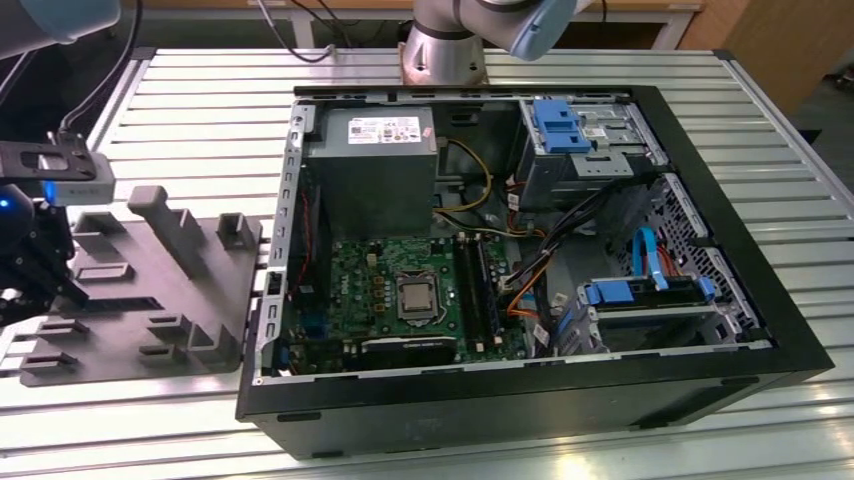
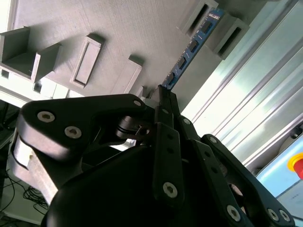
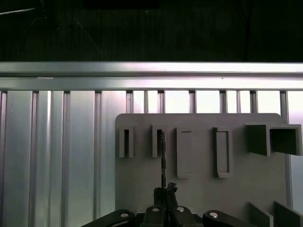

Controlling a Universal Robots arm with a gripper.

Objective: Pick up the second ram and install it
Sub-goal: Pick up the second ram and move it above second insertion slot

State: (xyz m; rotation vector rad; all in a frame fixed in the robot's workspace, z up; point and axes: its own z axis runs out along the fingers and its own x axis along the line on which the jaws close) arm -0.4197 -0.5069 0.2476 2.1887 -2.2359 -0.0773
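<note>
I'm working over a ribbed metal surface [image 1: 174, 110]. In the first wrist view its far edge [image 3: 151, 71] gives way to dark floor. A wooden panel [image 1: 787, 50] stands past the surface's far corner on the exterior view's right. A red button [image 2: 298, 165] shows beyond the surface in the second wrist view.

Two things carry the parts. A grey tray [image 1: 147, 300] of raised blocks and slots lies on the surface at the exterior view's left, just beside an open computer case [image 1: 534, 400]. Inside the case I can see the green main board [image 1: 387, 290], the grey power supply [image 1: 371, 160] in its far corner, the black memory slots [image 1: 477, 290], blue drive brackets [image 1: 561, 125] and loose orange and blue cables. I cannot tell whether any slot is filled.

The memory stick [image 2: 189, 49] is held in the air above the tray, and its far end hangs free of the raised blocks [image 2: 232, 33]. In the first wrist view it shows edge-on as a thin dark line [image 3: 162, 156]. My jaws are closed on its near end, with the black fingers [image 2: 165, 137] pinching the board from both sides. The arm's black head [image 1: 30, 250] hangs at the tray's edge on the exterior view's left.

The power supply carries a white label [image 1: 387, 128], but it is too small for me to read.
</note>
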